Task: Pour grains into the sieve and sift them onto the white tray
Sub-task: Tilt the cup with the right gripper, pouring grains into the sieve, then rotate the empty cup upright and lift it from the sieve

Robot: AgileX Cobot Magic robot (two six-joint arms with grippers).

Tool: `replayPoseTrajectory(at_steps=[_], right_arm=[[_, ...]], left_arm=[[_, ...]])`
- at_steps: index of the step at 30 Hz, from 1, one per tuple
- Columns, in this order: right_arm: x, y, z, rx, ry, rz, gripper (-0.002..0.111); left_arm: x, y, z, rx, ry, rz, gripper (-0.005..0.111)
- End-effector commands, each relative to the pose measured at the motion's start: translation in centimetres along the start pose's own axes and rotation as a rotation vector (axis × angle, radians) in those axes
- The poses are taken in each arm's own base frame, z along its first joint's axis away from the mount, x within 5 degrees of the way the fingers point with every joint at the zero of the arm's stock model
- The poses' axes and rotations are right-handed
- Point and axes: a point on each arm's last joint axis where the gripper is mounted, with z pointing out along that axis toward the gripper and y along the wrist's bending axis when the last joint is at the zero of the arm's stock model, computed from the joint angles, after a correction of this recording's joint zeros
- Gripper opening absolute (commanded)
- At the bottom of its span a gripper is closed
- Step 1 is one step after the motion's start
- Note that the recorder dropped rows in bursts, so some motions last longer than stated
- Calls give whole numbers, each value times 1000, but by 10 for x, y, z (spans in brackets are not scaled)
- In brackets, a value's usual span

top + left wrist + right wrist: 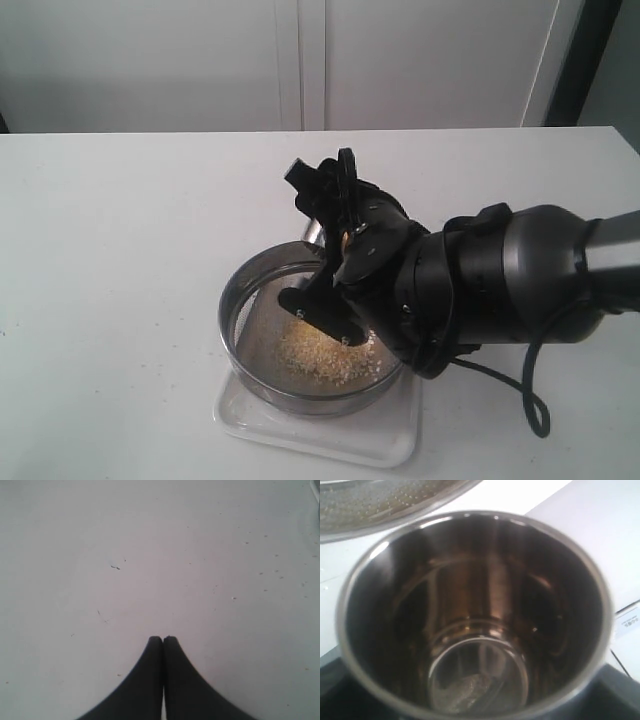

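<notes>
Right gripper [322,245] is clamping the steel cup [480,605], holding it over the sieve's [240,300] far rim; grains [325,355] are lying piled inside the sieve; sieve is sitting on the white tray [380,440]; left gripper [163,642] is hanging over the bare table [150,555], fingers pressed together, holding nothing.

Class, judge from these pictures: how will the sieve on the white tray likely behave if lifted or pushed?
The sieve looks a rigid steel ring, so probably stiff, not floppy. Wide and shallow, it should resist tipping. Its smooth rim on the glossy white tray may slide easily, scattering the grains.
</notes>
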Motion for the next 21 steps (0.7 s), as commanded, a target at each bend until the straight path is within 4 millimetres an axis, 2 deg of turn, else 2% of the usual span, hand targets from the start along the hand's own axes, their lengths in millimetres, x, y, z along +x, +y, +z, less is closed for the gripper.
replayPoseTrajectory(at_steps=[1,12,21], right_arm=[[-1,-1,-1,14,-17,42,0],[-3,0,-1,12,-28,31,0],[-10,-1,-1,25,-108,82,0]], left_arm=[[1,-1,0,6,-5,-12,0],[1,-1,0,6,-5,-12,0],[1,-1,0,6,-5,-12,0]])
